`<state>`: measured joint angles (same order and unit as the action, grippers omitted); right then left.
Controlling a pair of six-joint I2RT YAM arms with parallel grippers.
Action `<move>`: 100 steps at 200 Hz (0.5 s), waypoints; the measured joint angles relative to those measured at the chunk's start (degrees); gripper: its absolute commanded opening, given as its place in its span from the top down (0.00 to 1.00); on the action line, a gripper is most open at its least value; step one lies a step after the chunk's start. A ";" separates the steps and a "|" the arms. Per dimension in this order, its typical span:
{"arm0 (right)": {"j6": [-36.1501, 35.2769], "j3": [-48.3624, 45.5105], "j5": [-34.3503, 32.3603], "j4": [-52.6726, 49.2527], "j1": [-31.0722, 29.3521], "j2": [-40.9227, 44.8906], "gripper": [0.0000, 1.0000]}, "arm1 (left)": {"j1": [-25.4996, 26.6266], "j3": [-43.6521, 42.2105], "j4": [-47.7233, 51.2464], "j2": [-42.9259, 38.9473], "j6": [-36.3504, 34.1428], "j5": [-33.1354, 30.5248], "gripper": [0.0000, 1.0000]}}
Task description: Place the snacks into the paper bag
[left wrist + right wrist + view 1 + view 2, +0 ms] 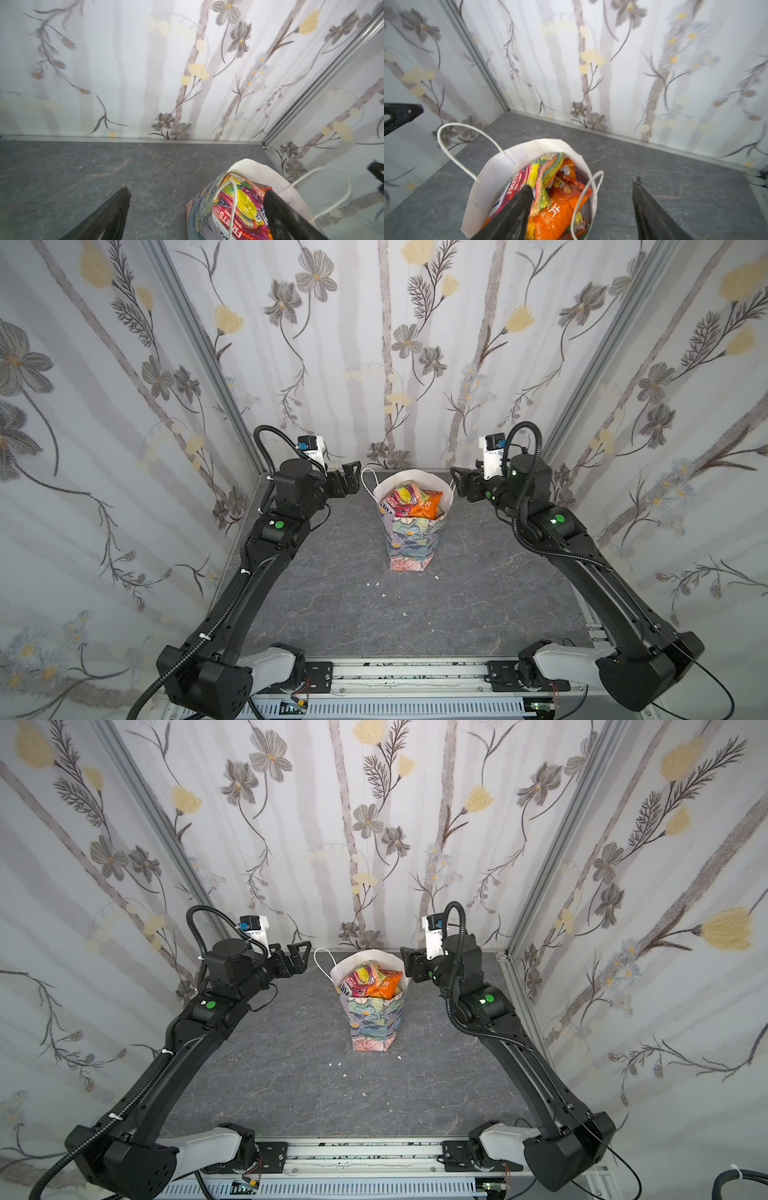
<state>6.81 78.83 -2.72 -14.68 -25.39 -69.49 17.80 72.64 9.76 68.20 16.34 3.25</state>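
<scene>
The paper bag (409,543) (374,1023) stands upright at the middle back of the table, pastel floral outside, white inside. The snacks (411,499) (372,979) fill it to the brim: a pink "FRUITS" pouch (239,209) and an orange pouch (558,209) lie on top. My left gripper (353,480) (197,194) hovers open just left of the bag's mouth, holding nothing. My right gripper (457,483) (582,185) hovers open at the bag's right rim. One right finger is over the snacks, and a white cord handle (587,193) stands loose between the jaws.
The dark marbled tabletop (353,614) has a few white crumbs (376,583) in front of the bag. Floral curtain walls (124,448) close in the left, back and right sides. A metal rail (407,676) with the arm bases runs along the front edge.
</scene>
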 measured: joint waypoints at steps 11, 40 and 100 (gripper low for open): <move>0.07 -1.88 -2.80 0.83 1.66 3.37 0.18 | -0.22 -0.20 1.64 -2.12 -0.07 -4.22 0.00; 2.40 -10.45 -9.05 1.55 9.75 10.38 0.13 | -3.78 -4.35 2.86 -7.43 -0.02 -16.17 0.00; 5.95 -45.62 -19.21 20.76 22.91 12.35 0.00 | -8.98 -51.06 -30.27 -17.66 -4.11 -35.63 0.00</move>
<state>12.75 33.21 -21.93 6.09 -2.48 -57.14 8.82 21.58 -20.51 50.54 12.23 -32.38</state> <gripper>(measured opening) 0.999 0.997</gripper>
